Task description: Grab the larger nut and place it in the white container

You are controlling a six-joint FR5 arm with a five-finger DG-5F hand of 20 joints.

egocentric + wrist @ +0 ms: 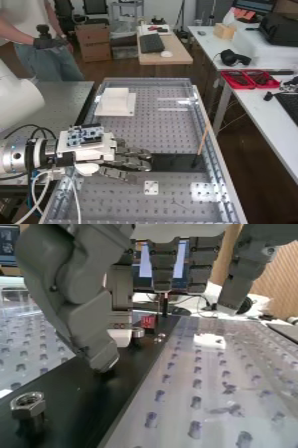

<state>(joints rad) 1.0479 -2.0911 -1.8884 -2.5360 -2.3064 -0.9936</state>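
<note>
Metal nut [28, 402] and second nut [138, 332] stand ungrabbed; hand [133, 161] hangs, fingers released. Placement remains, white container [115, 98] at its twelve o'clock, high view.

No text, label, brand, number or sign can be read.
</note>
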